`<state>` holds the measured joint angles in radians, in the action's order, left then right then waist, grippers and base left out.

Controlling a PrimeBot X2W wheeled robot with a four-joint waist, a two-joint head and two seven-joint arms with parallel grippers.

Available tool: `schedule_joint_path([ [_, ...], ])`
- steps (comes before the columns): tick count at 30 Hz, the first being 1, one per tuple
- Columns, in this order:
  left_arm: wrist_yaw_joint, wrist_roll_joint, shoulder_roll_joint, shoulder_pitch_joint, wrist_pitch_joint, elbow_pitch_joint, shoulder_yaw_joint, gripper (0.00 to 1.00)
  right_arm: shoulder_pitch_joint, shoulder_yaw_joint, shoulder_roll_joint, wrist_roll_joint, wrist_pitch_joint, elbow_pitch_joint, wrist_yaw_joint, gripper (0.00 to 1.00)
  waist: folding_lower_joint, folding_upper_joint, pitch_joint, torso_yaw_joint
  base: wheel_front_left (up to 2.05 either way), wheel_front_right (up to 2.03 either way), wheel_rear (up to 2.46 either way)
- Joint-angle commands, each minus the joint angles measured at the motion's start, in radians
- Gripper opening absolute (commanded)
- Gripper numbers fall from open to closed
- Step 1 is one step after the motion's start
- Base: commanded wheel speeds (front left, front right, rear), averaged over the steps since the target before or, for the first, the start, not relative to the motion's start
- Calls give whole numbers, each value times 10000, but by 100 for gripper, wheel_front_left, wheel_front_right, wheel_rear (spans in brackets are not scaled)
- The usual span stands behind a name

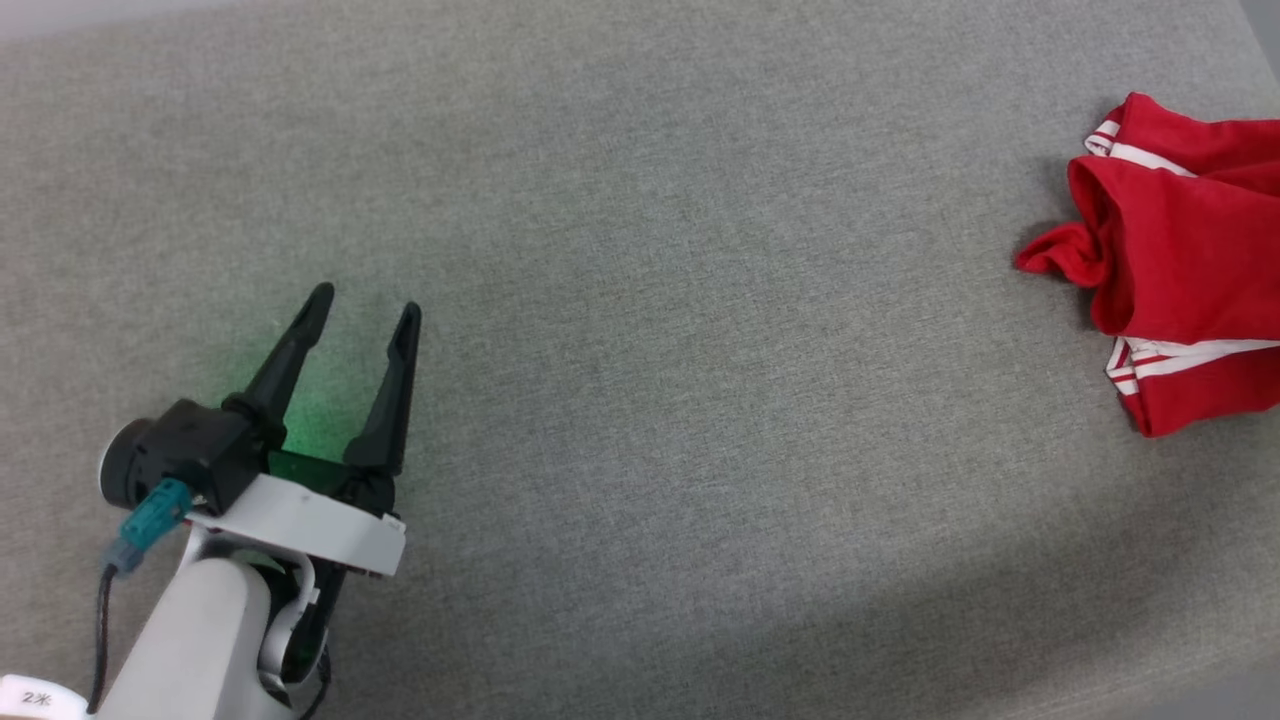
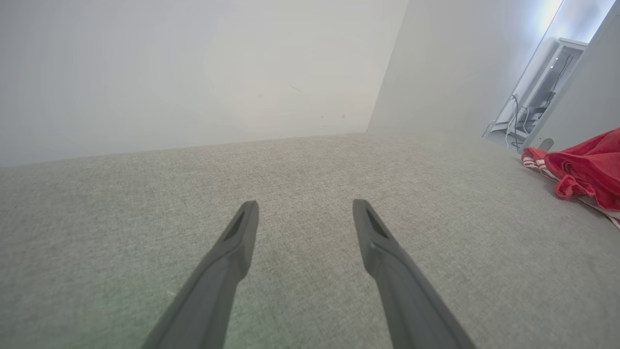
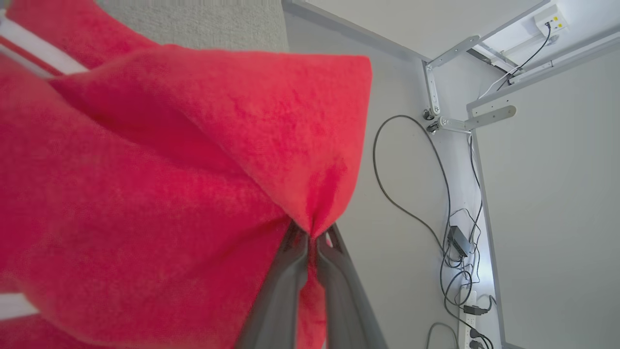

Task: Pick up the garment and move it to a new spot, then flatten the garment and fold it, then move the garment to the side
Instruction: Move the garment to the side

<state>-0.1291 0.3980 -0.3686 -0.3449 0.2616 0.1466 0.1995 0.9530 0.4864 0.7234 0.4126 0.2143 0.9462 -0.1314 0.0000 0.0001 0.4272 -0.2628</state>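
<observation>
The garment [image 1: 1175, 270] is a red jersey with red-white striped trim, bunched at the right edge of the grey fabric surface [image 1: 640, 300] in the head view. In the left wrist view the garment [image 2: 588, 169] lies far to the right. My left gripper [image 1: 365, 308] hovers open at the lower left, far from it, with nothing between its fingers [image 2: 237, 242]. In the right wrist view my right gripper [image 3: 312, 237] is shut on a pinched fold of the garment [image 3: 193, 155], which hangs in front of the camera.
Beyond the surface's right edge lies floor with loose cables [image 3: 411, 184], a power strip [image 3: 472, 315] and a white metal frame [image 3: 455, 97]. A pale wall [image 2: 193, 72] rises behind the far edge of the surface.
</observation>
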Motion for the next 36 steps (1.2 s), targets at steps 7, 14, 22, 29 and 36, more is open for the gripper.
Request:
schedule_joint_path([
  [7,-27,67,10,2,21,57,13,100,332,-53,-127,-81,-530,821,15,67,0,-1,-238,204,0,0,0],
  [14,-27,84,159,248,21,68,-57,100,582,199,-138,-127,-842,1120,15,90,0,-1,-739,483,0,0,0],
  [22,-27,49,367,602,21,124,-167,100,362,478,-213,122,-1390,1012,15,100,0,-1,-1465,979,0,0,0],
  [29,-27,-22,548,1176,22,171,-388,100,-274,807,-392,569,-2057,543,15,100,0,-1,-2419,1586,0,0,0],
  [36,-27,-114,672,1969,9,292,-684,100,-1392,854,-785,1216,-2999,-141,15,100,0,-1,-3463,2195,0,0,0],
])
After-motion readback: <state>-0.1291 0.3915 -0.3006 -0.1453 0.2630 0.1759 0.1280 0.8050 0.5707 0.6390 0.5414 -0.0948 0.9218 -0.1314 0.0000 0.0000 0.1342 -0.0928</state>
